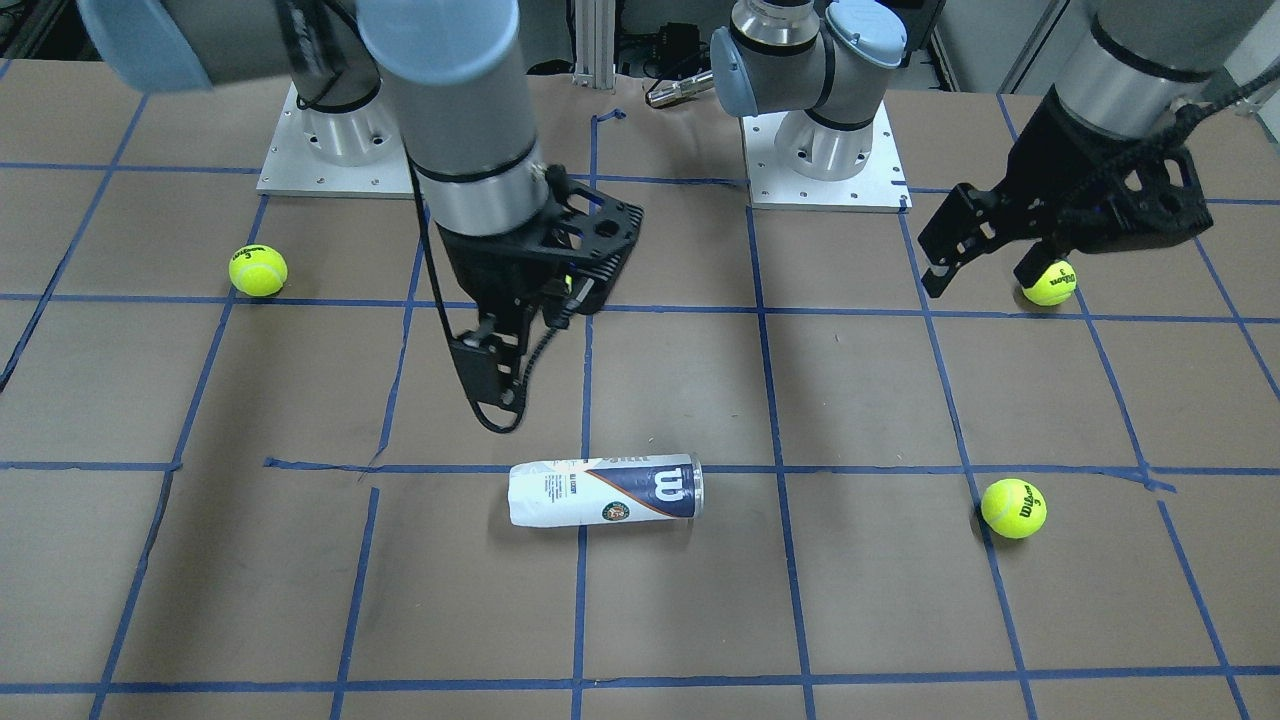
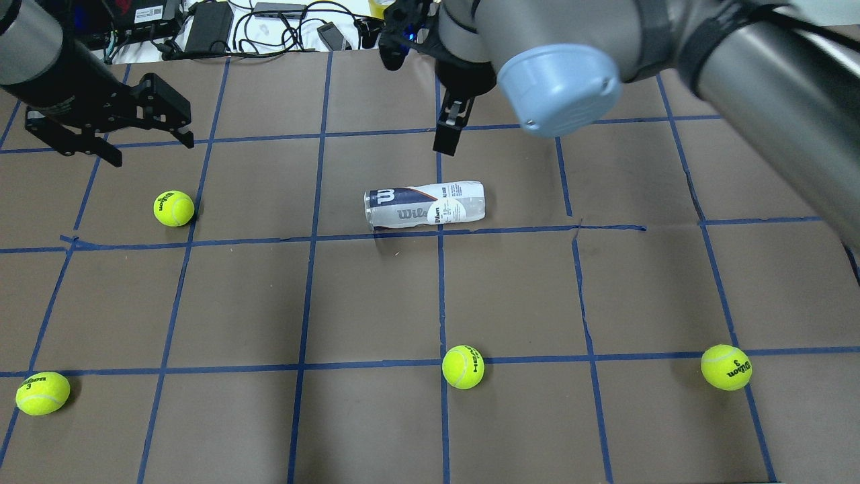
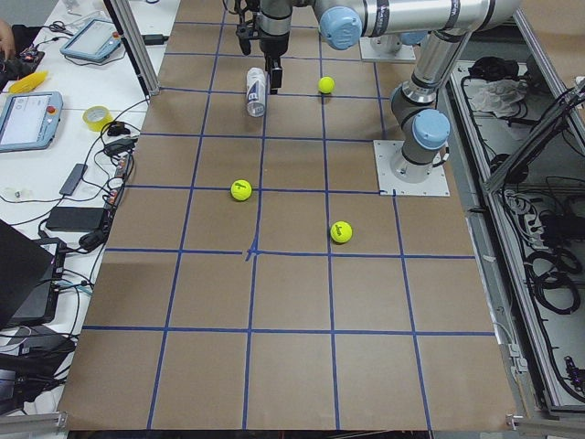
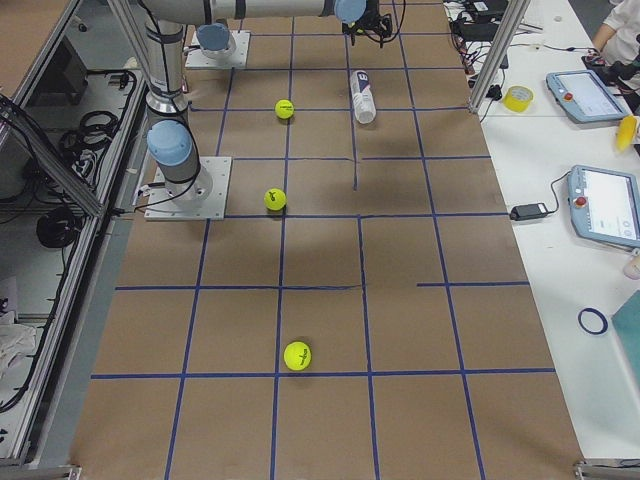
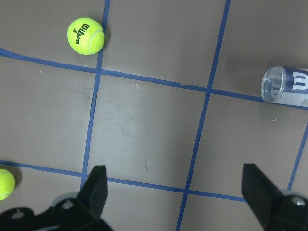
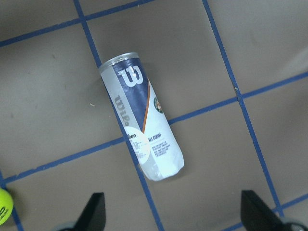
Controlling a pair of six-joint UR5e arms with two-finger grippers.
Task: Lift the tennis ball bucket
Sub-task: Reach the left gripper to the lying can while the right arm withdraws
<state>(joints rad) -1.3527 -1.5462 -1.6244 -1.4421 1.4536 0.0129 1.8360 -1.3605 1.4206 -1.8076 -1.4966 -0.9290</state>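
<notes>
- The tennis ball bucket is lying on its side on the table, touching a blue tape line.
- The right gripper is hovering near it, fingers spread and empty.
- The left gripper is hanging well apart, also spread, near a tennis ball.

Silver-grey tubing on both arms, pale blue caps over the joints, thin black bands at the seams. Down at the mounts, round silver pedestals on pale, screw-dotted square base plates. Ends in black skeletal frames, all cut-out lattice, at the left gripper and right gripper, with a black cable looping off the right wrist.
</notes>
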